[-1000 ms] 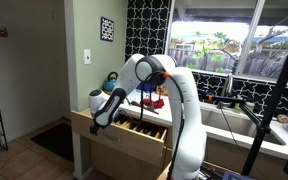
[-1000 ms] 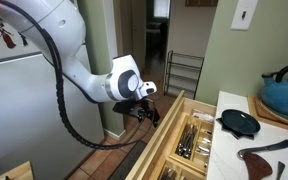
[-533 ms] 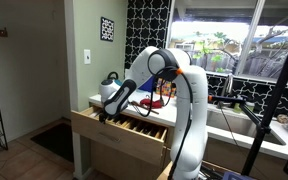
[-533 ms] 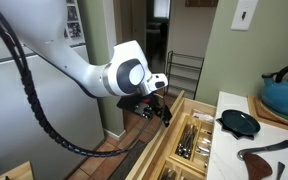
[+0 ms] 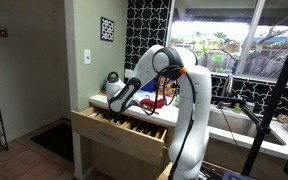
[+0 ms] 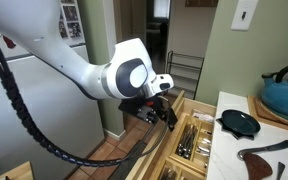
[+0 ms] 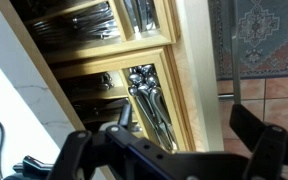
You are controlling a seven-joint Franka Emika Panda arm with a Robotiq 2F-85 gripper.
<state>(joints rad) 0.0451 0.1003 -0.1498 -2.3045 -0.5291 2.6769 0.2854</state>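
An open wooden cutlery drawer (image 5: 116, 138) juts out from the counter in both exterior views. Its dividers (image 6: 189, 140) hold knives, forks and spoons. My gripper (image 5: 111, 112) hangs just above the drawer's outer end (image 6: 166, 114), fingers pointing down, open and empty. In the wrist view the gripper (image 7: 169, 150) looks down at a slant on a compartment of spoons (image 7: 149, 95). The drawer's wooden front board (image 7: 189, 80) runs beside them. One dark finger (image 7: 256, 145) shows over the floor side and one (image 7: 79, 150) over the drawer. Nothing is between them.
On the white counter behind the drawer stand a blue kettle (image 6: 284, 88), a small black pan (image 6: 239, 122) and dark-handled utensils (image 6: 264, 158). A fridge (image 6: 24, 100) is beside the arm. A black wire rack (image 6: 184, 70) stands on the floor, and a tripod (image 5: 269, 110) by the sink.
The arm has swung in from in front of the drawer to a place above its outer end. The gripper has stayed open and empty.
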